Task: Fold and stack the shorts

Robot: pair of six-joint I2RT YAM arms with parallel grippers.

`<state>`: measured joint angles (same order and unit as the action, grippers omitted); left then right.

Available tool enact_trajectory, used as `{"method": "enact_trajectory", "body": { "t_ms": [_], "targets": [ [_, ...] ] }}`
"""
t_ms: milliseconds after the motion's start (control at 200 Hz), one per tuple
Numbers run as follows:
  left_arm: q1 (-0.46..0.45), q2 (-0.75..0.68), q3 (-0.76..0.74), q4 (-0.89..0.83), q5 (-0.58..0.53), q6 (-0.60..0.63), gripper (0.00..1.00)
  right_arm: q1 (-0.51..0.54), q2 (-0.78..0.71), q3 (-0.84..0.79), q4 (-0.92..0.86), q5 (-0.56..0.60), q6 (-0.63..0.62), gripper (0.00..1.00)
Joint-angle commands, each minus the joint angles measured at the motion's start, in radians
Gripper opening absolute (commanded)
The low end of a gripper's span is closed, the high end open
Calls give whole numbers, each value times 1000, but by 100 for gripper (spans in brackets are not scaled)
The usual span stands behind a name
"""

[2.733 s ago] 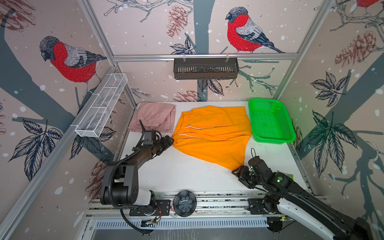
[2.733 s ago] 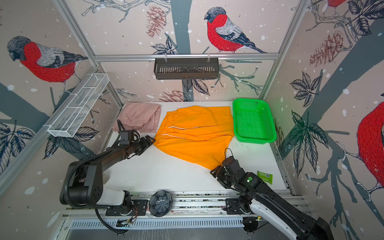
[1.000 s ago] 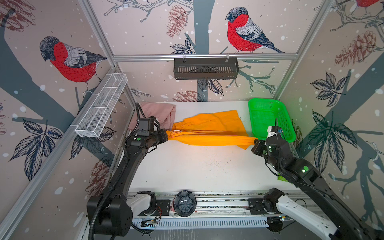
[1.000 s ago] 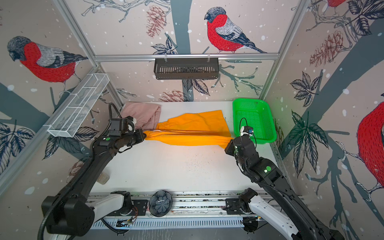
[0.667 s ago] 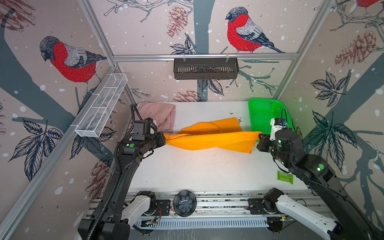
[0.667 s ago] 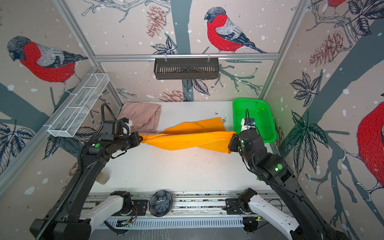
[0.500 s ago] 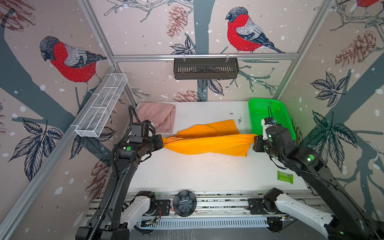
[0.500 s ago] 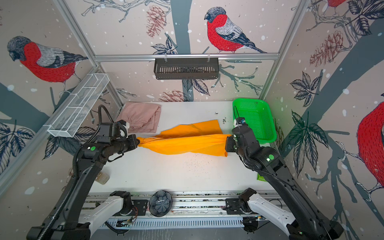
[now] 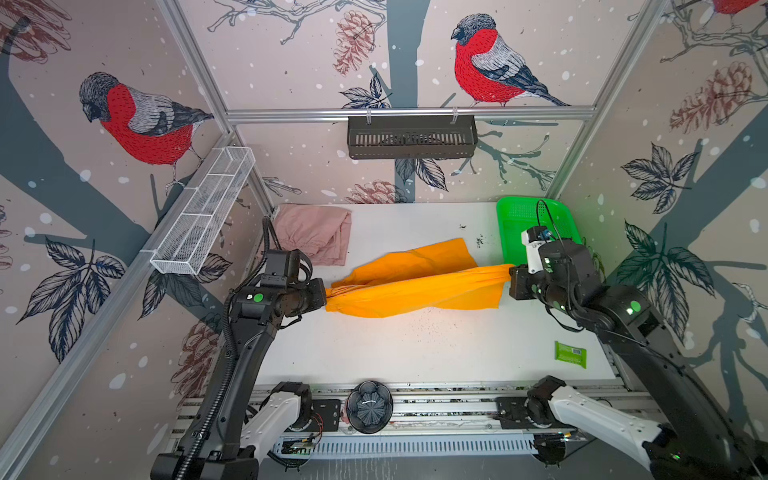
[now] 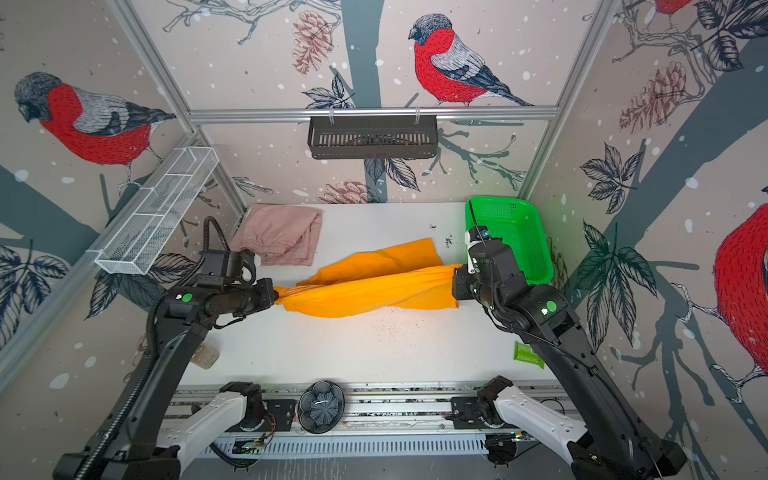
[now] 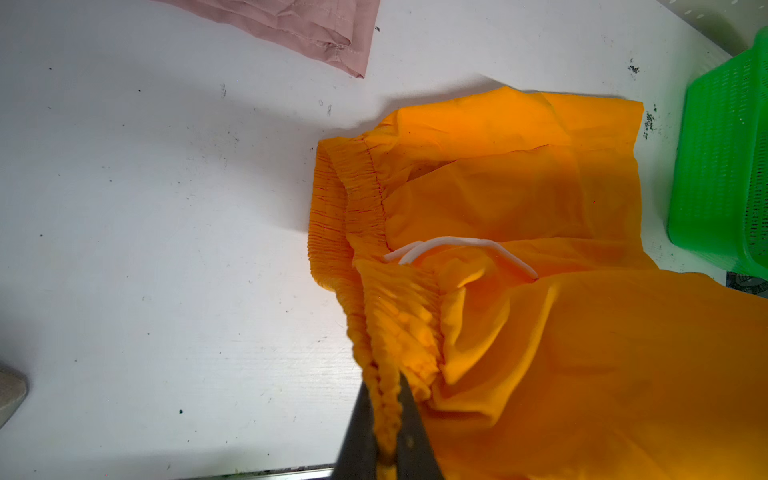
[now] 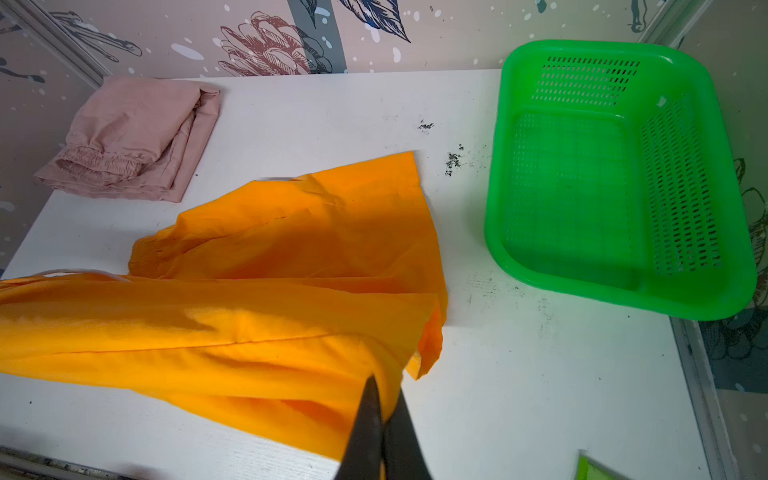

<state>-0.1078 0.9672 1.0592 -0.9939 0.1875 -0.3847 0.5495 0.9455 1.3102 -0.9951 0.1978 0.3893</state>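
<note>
The orange shorts (image 9: 415, 282) (image 10: 370, 286) hang stretched above the table between both arms, one leg trailing on the white surface behind. My left gripper (image 9: 325, 297) (image 11: 384, 399) is shut on the gathered waistband (image 11: 390, 332), with the white drawstring (image 11: 457, 249) just beyond. At the other end my right gripper (image 9: 510, 282) (image 12: 384, 399) is shut on the hem of a leg (image 12: 249, 332). The pink shorts (image 9: 313, 235) (image 10: 278, 235) (image 12: 133, 137) lie folded at the far left corner, touched by neither gripper.
A green mesh basket (image 9: 505, 216) (image 10: 542, 237) (image 12: 623, 291) stands at the far right, just behind my right gripper. A small green packet (image 9: 570, 354) lies near the front right edge. Wire and black racks hang on the walls.
Both grippers lifted the orange shorts off the table and pulled them taut; the cloth is now held up between them, with the far leg still trailing.
</note>
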Motion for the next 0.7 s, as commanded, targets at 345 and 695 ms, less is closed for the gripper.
{"method": "enact_trajectory", "body": {
  "t_ms": [345,695],
  "targets": [
    [-1,157,-11,190,-43,42,0,-234,230,-2,266,-82,-210,0],
    [-1,338,-36,320,-21,31,0,-315,513,76,289,-130,-278,0]
  ]
}}
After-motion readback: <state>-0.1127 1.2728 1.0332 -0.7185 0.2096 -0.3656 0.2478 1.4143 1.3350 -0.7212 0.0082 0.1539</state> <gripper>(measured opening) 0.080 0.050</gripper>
